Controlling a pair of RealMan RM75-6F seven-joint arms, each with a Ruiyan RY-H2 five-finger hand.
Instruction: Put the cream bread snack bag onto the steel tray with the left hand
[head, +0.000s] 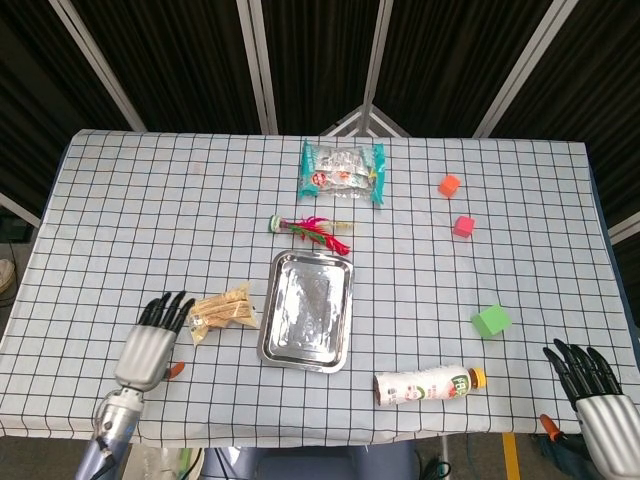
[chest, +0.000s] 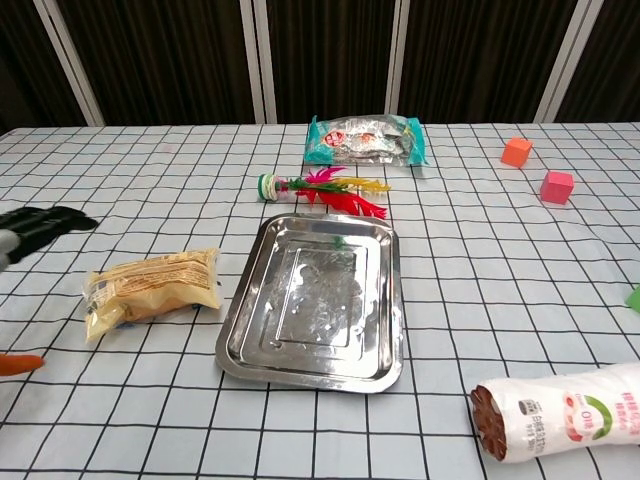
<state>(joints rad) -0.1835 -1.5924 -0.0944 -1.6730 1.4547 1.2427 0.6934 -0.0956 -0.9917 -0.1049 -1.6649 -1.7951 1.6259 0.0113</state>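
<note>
The cream bread snack bag (head: 222, 309) (chest: 152, 286) lies flat on the checked cloth, just left of the steel tray (head: 309, 347) (chest: 245, 318). The tray holds nothing. My left hand (head: 154, 338) hovers at the bag's left end with its black fingers (chest: 45, 222) stretched out flat and holding nothing; whether they touch the bag I cannot tell. My right hand (head: 595, 400) stays at the table's front right corner, fingers spread and apart from everything.
A red and green feather shuttlecock (head: 312, 230) lies just behind the tray, a teal snack bag (head: 343, 170) further back. A drink bottle (head: 428, 385) lies front right of the tray. Green (head: 491, 320), pink (head: 463, 226) and orange (head: 449, 185) blocks dot the right side.
</note>
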